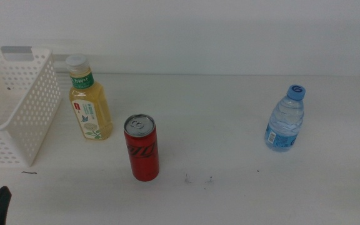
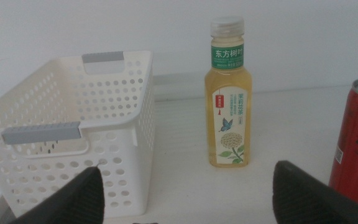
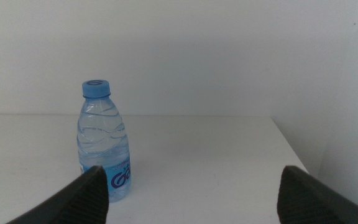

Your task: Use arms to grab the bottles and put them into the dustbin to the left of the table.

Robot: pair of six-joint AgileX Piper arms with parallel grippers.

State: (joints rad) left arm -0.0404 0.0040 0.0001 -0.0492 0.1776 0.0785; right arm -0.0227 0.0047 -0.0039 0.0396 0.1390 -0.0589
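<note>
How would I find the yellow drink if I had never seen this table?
Start at the white basket on the left side of the table. Right beside it, near the wall, stands the tea bottle, upright. It is the only one with yellow liquid, a white cap and a green label; the red can in front is metal, and the water bottle far right is clear with a blue cap.
</note>
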